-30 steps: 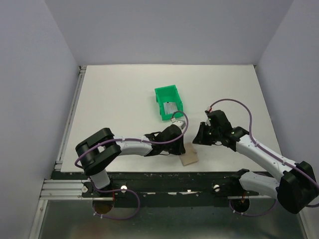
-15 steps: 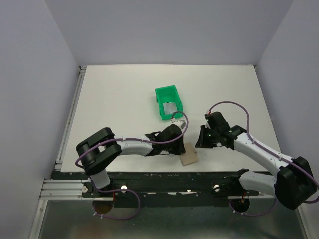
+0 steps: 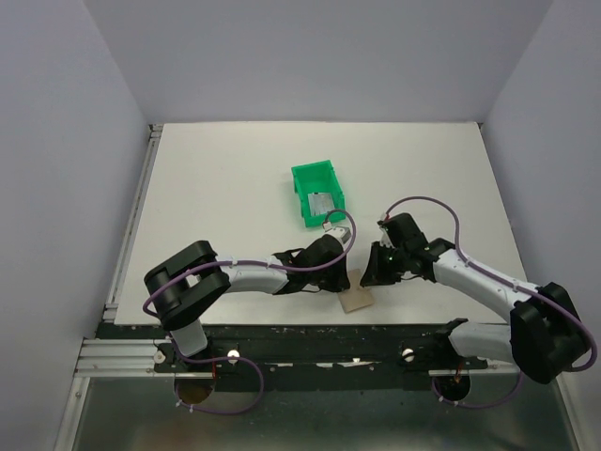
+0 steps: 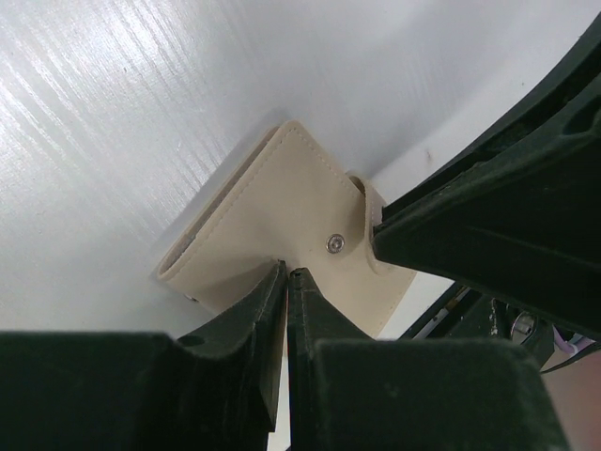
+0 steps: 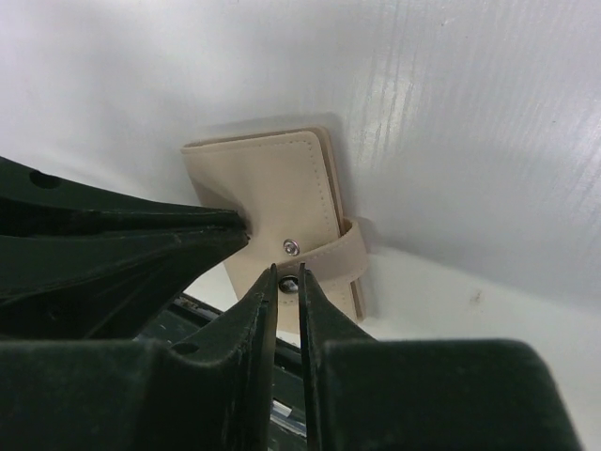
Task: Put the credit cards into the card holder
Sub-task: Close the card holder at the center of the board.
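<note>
A green plastic bin (image 3: 312,172) stood on the white tabletop (image 3: 225,188), a little right of its middle and turned slightly askew. Pale grey walls (image 3: 310,56) closed in the tabletop at the back and on both sides. A metal rail (image 3: 131,225) ran along the left edge, and a black frame (image 3: 310,338) crossed the near edge.

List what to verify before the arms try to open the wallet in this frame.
1. Card holder open: not ok, it is folded shut with the strap across it.
2. Left gripper on the holder: ok, tips at its cover.
3. Right gripper lined up with the snap: ok.
4. Right grip on the strap: cannot tell.
5. Card located: ok, in the green bin.
</note>
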`<act>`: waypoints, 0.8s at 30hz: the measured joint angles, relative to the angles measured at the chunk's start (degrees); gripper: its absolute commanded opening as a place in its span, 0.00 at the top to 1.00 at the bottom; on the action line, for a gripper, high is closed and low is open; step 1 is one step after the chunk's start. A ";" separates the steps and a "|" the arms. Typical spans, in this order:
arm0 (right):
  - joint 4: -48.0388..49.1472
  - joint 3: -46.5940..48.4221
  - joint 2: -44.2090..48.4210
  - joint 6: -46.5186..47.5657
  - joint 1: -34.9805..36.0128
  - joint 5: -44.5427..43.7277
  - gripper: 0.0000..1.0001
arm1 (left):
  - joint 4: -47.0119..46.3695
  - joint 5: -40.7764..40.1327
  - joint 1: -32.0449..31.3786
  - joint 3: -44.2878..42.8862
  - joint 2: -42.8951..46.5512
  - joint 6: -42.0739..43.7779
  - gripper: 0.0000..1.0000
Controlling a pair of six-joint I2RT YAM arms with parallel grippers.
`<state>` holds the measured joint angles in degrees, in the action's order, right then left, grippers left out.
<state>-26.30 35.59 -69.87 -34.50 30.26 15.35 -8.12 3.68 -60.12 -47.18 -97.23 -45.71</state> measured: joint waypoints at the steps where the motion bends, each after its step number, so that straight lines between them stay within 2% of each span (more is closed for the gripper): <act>1: 0.33 -0.24 -0.28 -0.04 0.00 0.37 0.78 | 0.00 0.00 0.00 -0.02 -0.02 0.00 0.81; 24: 4.55 -1.70 -4.55 -0.63 0.00 3.85 0.79 | -0.37 0.04 0.00 -0.07 -0.31 -0.02 0.82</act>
<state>-21.76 33.89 -74.41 -35.14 30.26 19.20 -8.49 3.73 -60.12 -47.24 -97.54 -45.74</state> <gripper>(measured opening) 0.213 0.187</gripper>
